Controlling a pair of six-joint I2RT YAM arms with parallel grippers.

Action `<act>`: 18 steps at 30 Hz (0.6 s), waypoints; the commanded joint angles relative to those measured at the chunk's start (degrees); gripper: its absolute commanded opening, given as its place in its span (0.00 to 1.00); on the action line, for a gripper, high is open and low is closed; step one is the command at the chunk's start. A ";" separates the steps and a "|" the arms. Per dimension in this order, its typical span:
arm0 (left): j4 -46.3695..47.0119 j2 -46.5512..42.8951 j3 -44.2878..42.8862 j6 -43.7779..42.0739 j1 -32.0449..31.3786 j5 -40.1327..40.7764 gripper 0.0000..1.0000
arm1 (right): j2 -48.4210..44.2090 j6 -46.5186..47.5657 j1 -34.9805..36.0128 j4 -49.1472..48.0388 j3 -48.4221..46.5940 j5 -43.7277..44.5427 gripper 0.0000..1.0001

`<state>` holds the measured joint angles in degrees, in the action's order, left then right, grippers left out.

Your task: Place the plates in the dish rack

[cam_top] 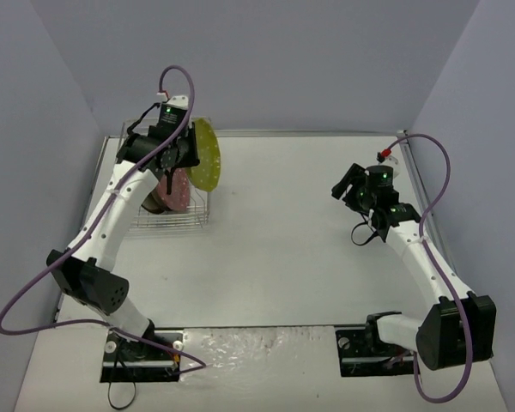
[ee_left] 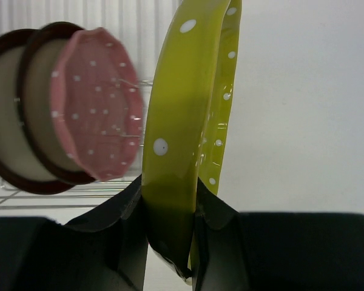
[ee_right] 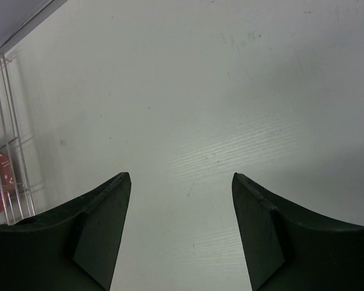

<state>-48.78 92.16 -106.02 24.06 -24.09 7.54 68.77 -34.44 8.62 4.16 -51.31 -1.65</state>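
In left claw [ee_left: 170, 203], plate [ee_left: 177, 115], perhaps half-hidden

yellow-green white-dotted plate [ee_left: 182, 121], pink white-dotted plate [ee_left: 97, 103], brown-rimmed beige plates [ee_left: 6, 121], silver rack [cam_top: 172, 226]

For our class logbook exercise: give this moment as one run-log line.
left gripper: shut on green plate | right gripper: open, empty | rack: pink plate, two brown plates | green plate: upright, by rack
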 commanded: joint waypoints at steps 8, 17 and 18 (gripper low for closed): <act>2.83 -6.05 -0.04 -5.51 4.46 13.60 0.00 | -1.37 0.98 0.34 -1.61 -1.34 1.39 0.64; 6.07 -4.93 3.37 -6.85 8.20 15.14 0.00 | -1.12 1.13 0.34 -1.60 -1.25 1.39 0.63; 6.40 -4.82 3.45 -6.96 8.67 14.79 0.00 | -1.13 1.10 0.37 -1.61 -1.22 1.39 0.63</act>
<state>-51.45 90.76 -100.46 18.47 -17.33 19.00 68.77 -34.20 8.69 4.16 -51.31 -1.65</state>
